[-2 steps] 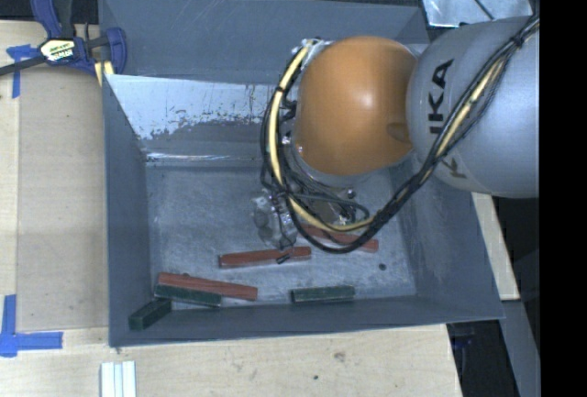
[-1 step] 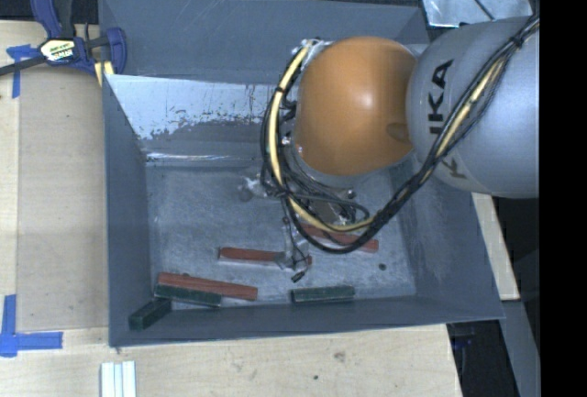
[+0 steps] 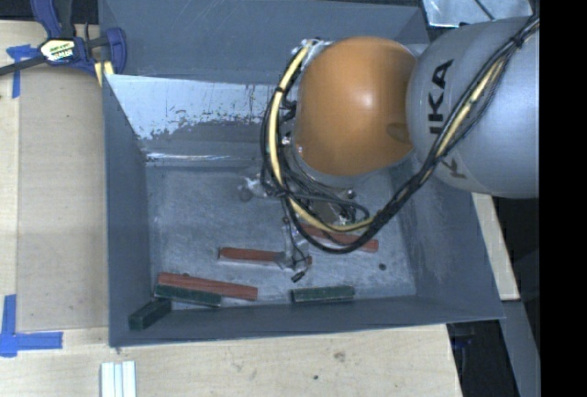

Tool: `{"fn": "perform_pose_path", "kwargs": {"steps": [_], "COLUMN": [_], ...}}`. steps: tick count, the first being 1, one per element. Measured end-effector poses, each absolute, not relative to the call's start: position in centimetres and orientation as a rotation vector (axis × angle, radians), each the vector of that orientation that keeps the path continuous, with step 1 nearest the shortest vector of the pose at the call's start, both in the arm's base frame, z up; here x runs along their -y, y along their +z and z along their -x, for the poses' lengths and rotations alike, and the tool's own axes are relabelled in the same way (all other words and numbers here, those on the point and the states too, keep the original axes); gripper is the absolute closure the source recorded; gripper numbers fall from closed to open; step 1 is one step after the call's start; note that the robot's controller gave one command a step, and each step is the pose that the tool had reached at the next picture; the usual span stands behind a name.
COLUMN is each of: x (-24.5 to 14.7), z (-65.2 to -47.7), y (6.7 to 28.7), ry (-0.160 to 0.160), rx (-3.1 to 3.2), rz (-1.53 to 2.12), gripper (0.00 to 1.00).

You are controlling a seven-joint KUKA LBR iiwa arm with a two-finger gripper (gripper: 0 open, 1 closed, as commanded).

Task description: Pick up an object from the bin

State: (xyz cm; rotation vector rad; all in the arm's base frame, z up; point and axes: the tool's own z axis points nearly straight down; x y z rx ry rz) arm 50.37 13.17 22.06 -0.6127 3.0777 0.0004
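Reaching in from the right, the arm (image 3: 477, 111) hangs over the grey bin (image 3: 124, 203). The orange cover (image 3: 353, 106) on its wrist hides much of the middle floor, and yellow and black cables (image 3: 275, 125) loop round it. The claw (image 3: 297, 265) sits low near the bin floor, front-centre, poking out from under the cover. Cannot tell whether the claw is released or clenched.

Nearest thing is a short red-brown bar (image 3: 249, 254). It lies flat on the floor, roughly level across the view, with its right end just beside the claw tip. Whether they touch is not clear.

A second red-brown bar (image 3: 356, 245) lies just right of the claw, partly under the cables, with only part of it seen. A dark green bar (image 3: 322, 294) lies flat just in front of the claw, near the front wall and apart from the claw.

Front-left, a long red-brown bar (image 3: 206, 285) lies flat, slightly tilted. Another dark green bar (image 3: 188, 296) touches it along its front side. A small dark green block (image 3: 149, 314) sits in the front-left corner, just beside the left end of that pair.

The bin's back slope shows scratches and wear.
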Motion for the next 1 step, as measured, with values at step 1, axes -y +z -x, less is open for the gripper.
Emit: {"fn": "perform_pose_path", "kwargs": {"steps": [1], "x": [-11.05], "z": [-50.44], "y": [16.51], "ry": [0.001], "rx": [-3.078], "rz": [0.577], "gripper": [0.0]}}
